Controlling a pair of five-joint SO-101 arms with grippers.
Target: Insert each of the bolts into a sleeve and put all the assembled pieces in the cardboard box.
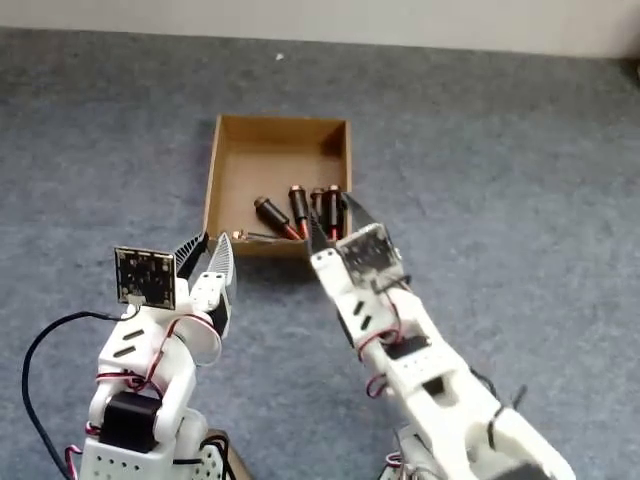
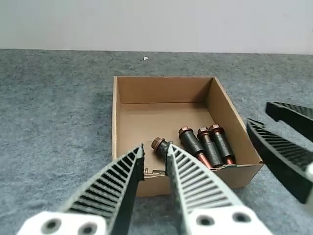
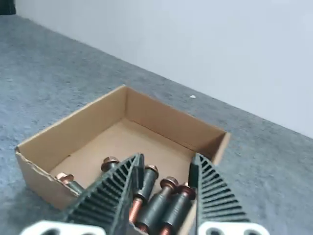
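Note:
The cardboard box (image 1: 275,165) lies open on the grey mat, ahead of both arms. Several assembled pieces (image 1: 298,208), dark sleeves with copper bolts through them, lie side by side on its floor near the front wall. My right gripper (image 1: 335,222) hangs open and empty over the box's front right corner, right above those pieces (image 3: 161,200). In the right wrist view, my right gripper (image 3: 166,164) frames them between its fingers. My left gripper (image 1: 218,242) is just outside the box's front left corner, slightly open with nothing in it. The left wrist view shows my left gripper (image 2: 155,149), the box (image 2: 156,117), the pieces (image 2: 193,142) and the right gripper (image 2: 258,115).
Grey mat (image 1: 500,150) spreads on all sides of the box, up to a pale wall (image 1: 400,20) at the far edge. A black cable (image 1: 35,350) loops beside the left arm's base. A small white speck (image 1: 280,57) lies beyond the box.

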